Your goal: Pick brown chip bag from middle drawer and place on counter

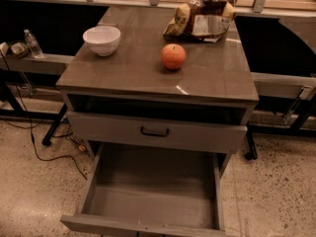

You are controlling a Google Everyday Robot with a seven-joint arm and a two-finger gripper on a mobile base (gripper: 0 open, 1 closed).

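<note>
The brown chip bag lies on the counter at its back right, crumpled, with cream ends and a dark middle. The middle drawer is pulled out wide below the cabinet front, and its bare grey floor holds nothing. My gripper is out of the camera view; no part of the arm shows.
An orange-red apple sits mid-counter, in front of the bag. A white bowl stands at the counter's back left. A shut drawer front with a black handle is above the open drawer. A water bottle stands on a left shelf. Cables trail on the speckled floor.
</note>
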